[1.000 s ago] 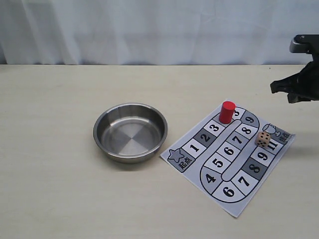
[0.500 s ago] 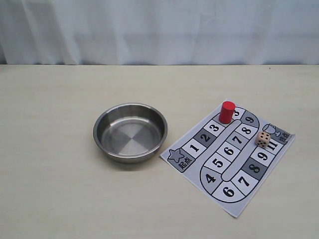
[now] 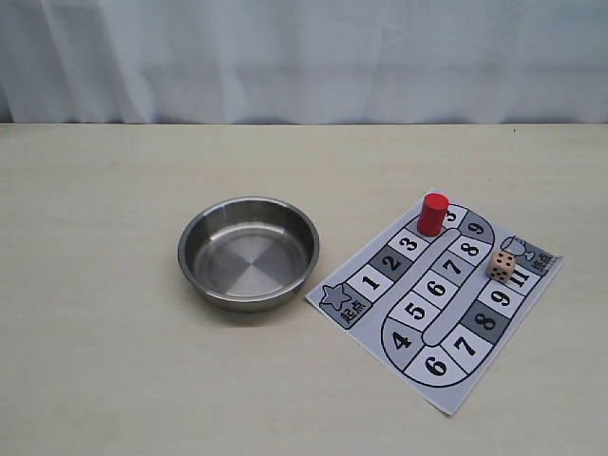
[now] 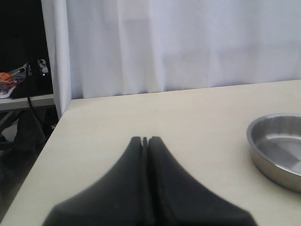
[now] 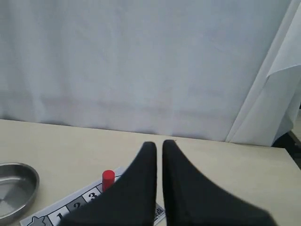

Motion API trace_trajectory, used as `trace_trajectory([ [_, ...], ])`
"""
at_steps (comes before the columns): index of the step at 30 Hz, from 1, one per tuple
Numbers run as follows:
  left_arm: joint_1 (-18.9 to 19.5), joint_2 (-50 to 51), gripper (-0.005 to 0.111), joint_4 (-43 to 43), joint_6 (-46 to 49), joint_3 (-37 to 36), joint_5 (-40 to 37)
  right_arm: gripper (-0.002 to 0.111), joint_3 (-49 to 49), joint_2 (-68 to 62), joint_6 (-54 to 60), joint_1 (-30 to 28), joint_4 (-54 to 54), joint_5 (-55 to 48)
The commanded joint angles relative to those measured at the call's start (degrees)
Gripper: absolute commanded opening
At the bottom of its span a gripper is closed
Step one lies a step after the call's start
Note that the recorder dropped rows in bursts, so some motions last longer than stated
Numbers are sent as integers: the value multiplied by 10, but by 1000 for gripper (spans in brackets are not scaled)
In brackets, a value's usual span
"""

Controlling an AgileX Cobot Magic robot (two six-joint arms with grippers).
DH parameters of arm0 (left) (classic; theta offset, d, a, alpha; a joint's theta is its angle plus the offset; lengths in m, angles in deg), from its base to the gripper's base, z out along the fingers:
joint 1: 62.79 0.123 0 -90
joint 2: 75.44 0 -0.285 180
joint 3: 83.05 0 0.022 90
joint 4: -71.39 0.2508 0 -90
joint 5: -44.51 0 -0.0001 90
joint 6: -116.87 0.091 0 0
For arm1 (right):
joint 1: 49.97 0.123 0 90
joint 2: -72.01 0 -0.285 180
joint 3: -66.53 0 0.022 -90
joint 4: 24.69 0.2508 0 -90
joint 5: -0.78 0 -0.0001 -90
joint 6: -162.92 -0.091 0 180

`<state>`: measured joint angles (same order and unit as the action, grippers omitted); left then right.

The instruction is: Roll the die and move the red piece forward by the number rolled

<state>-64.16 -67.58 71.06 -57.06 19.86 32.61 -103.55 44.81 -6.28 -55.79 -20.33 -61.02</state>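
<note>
The red piece [image 3: 433, 214] stands upright on the paper game board [image 3: 410, 309], on the square just after the 3. It also shows in the right wrist view as the red piece [image 5: 108, 179] on the board [image 5: 70, 208]. The die [image 3: 502, 265] rests on the board near the 11 square, by its right edge. Neither gripper appears in the exterior view. My left gripper [image 4: 145, 139] is shut and empty, hovering over bare table. My right gripper [image 5: 159, 144] is shut with a thin slit between its fingers, empty, and well back from the board. Its fingers hide the die.
A round steel bowl [image 3: 195, 231] sits empty left of the board, seen also as the bowl [image 4: 282, 123] and the bowl [image 5: 29, 173]. A white curtain [image 3: 304, 57] backs the table. The table's left edge [image 4: 44, 150] drops off near my left gripper.
The right arm, visible at the exterior view's right edge one second ago, has withdrawn out of that view. The red piece, die and bowl have not moved.
</note>
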Motion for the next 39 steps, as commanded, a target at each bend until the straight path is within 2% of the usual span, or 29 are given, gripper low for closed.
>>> trace_trajectory([
  [1,0,-1,0,-2,-3,-1,7,4,3,71,3,0,4,-24],
  [9,0,-1,0,-2,-3,-1,7,4,60,173,6,0,23,-1],
  [12,0,-1,0,-2,-3,-1,7,4,64,187,6,5,23,6],
  [17,0,-1,0,-2,-3,-1,7,4,65,192,6,46,5,-16],
  [25,0,-1,0,-2,-3,-1,7,4,75,192,6,48,0,-7],
  [33,0,-1,0,-2,-3,-1,7,4,167,192,6,48,-1,60],
  [39,0,-1,0,-2,-3,-1,7,4,261,192,1,48,1,148],
])
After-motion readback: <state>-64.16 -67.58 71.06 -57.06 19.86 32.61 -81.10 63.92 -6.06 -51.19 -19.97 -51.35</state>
